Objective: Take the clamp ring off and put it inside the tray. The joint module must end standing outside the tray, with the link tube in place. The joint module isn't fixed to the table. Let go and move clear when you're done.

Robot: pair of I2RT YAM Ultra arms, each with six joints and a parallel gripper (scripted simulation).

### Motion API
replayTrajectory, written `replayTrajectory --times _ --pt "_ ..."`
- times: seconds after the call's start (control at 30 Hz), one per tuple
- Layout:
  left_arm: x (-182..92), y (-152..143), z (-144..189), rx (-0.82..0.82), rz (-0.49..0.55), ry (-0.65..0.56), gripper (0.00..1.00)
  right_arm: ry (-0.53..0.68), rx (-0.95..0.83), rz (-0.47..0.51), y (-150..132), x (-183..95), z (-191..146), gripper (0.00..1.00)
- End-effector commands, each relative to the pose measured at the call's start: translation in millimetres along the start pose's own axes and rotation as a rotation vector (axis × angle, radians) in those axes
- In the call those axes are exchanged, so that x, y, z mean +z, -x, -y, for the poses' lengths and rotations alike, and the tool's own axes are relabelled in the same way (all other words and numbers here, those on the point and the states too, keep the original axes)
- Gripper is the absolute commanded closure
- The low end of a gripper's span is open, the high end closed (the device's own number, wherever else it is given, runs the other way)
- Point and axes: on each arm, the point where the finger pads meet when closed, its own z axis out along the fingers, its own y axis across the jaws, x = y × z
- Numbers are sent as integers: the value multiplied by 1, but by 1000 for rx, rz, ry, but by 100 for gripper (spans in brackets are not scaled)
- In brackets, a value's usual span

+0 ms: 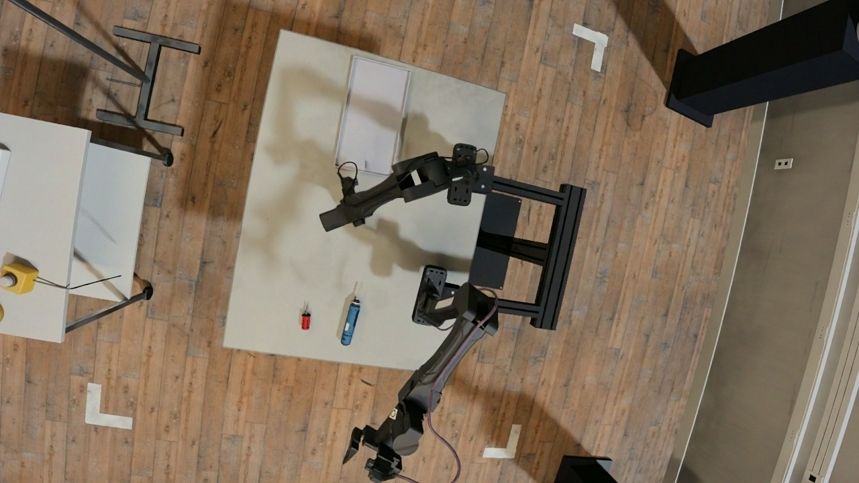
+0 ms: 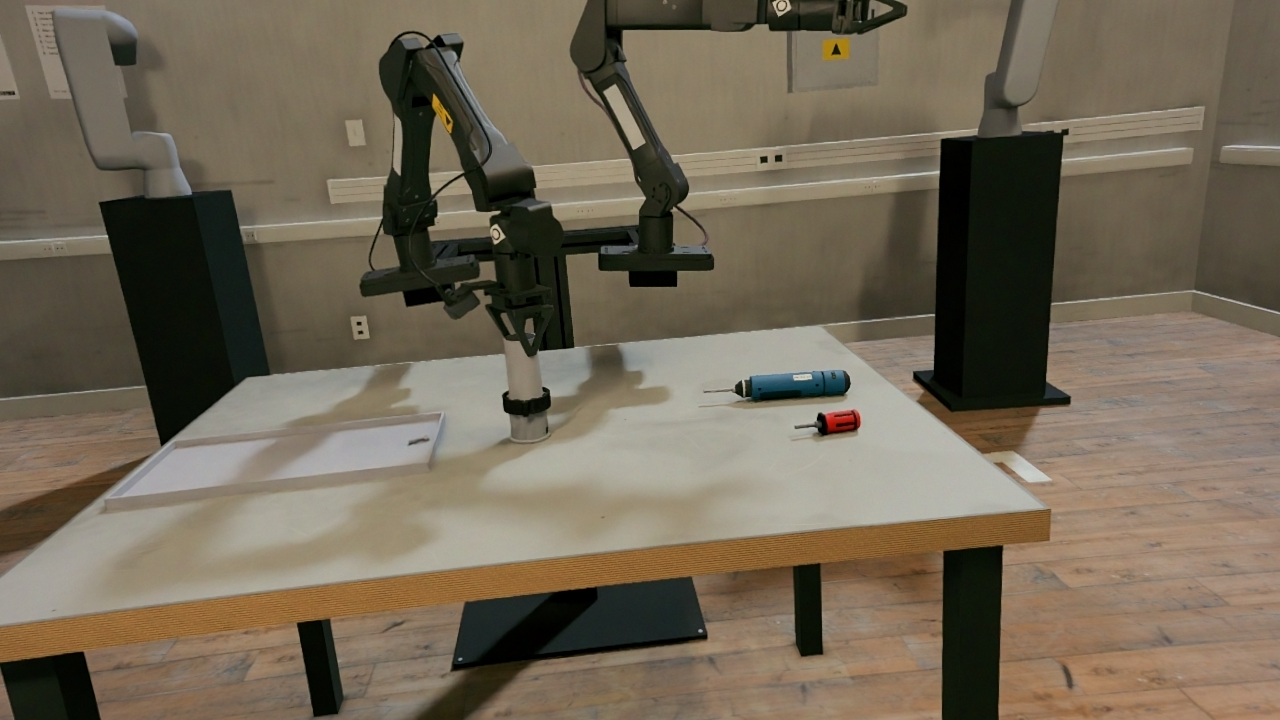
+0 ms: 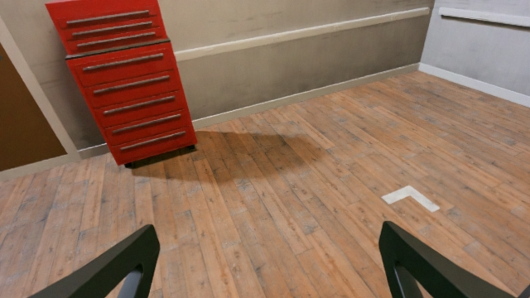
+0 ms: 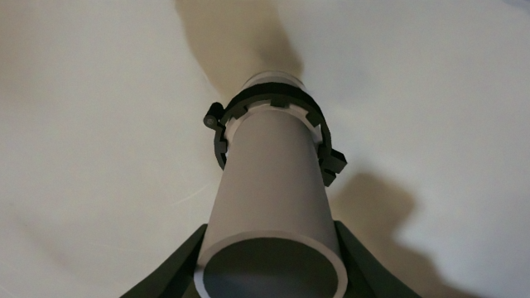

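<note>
The joint module [image 2: 529,427] stands upright on the table, outside the tray [image 1: 343,114] [image 2: 268,486]. The black clamp ring [image 2: 526,402] [image 4: 271,89] is around the joint, between the module and the link tube [image 2: 522,368] [image 4: 273,178]. The ring's hinge and lug show on opposite sides in the right wrist view. My right gripper [image 2: 523,340] [image 4: 271,232] is shut on the tube near its open upper end. My left gripper [image 3: 267,233] [image 1: 358,470] is open and empty, out beyond the table edge over the floor. In the top view the right arm hides the module.
A blue power screwdriver [image 1: 350,322] [image 2: 796,385] and a short red screwdriver [image 1: 305,320] [image 2: 839,421] lie on the table [image 1: 270,300] [image 2: 626,501]. A small dark piece, probably a screw [image 1: 366,163] [image 2: 418,440], lies in the tray's end nearest the module.
</note>
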Motion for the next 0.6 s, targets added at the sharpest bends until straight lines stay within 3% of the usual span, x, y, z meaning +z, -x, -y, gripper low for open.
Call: replayTrajectory --times 0.0,0.57 --pt "-2 8 -3 -11 21 13 0 -15 -11 20 -5 -7 11 52" --pt "-2 8 -3 -11 21 13 0 -10 -11 1 -16 -7 24 52"
